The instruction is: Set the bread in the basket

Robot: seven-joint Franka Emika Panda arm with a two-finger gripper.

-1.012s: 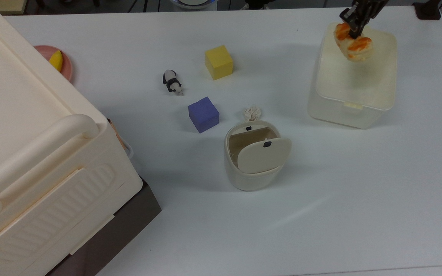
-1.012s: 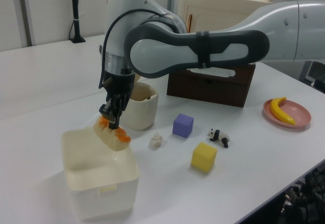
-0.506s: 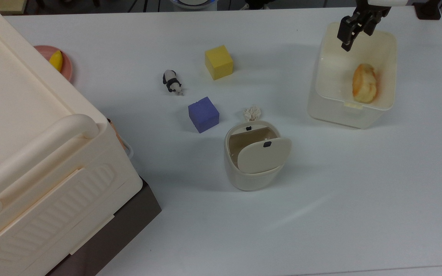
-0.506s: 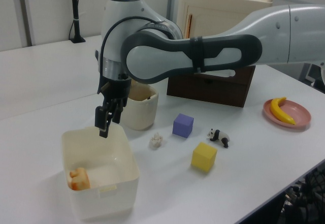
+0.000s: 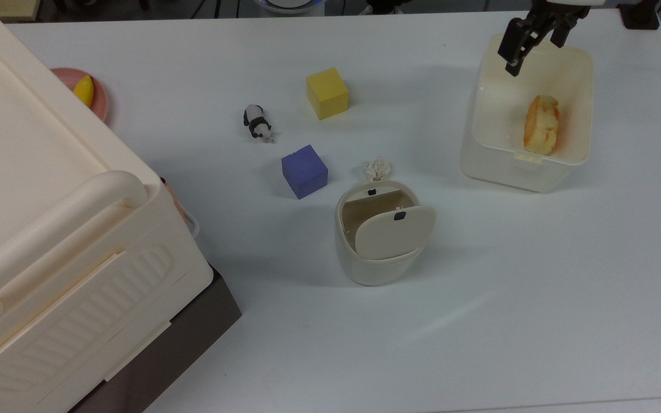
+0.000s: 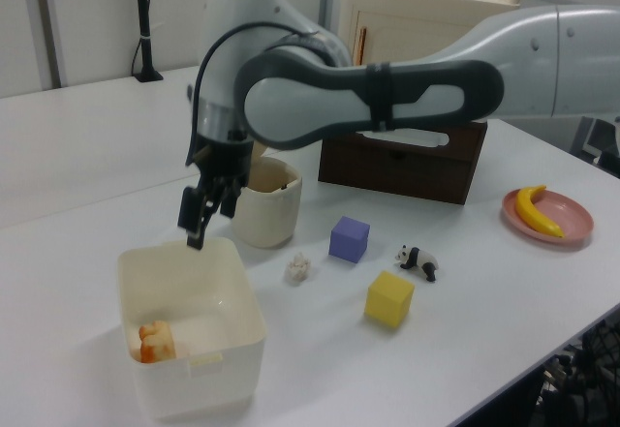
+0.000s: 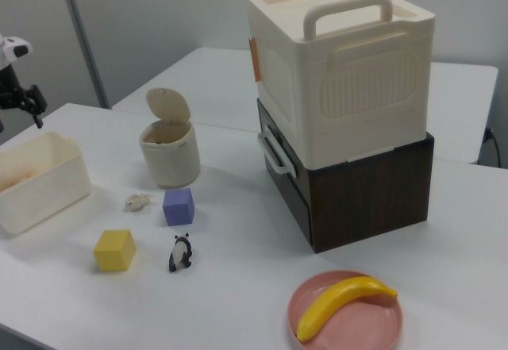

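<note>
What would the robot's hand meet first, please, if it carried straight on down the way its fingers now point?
Probably the cream-white rectangular plastic basket: the open hand hangs above its far rim, fingers pointing down and a little sideways. It would likely touch that rim or the inner wall before the orange-glazed bread at the near end; depth is unclear.

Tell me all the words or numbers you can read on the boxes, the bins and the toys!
None: nothing here has words, numbers or a brand that can be read.
The basket with the bread inside is plain.
The round bin has two small dark marks on its lid, too small to tell whether they are writing.
The yellow cube, purple cube and big ribbed box are bare.
</note>
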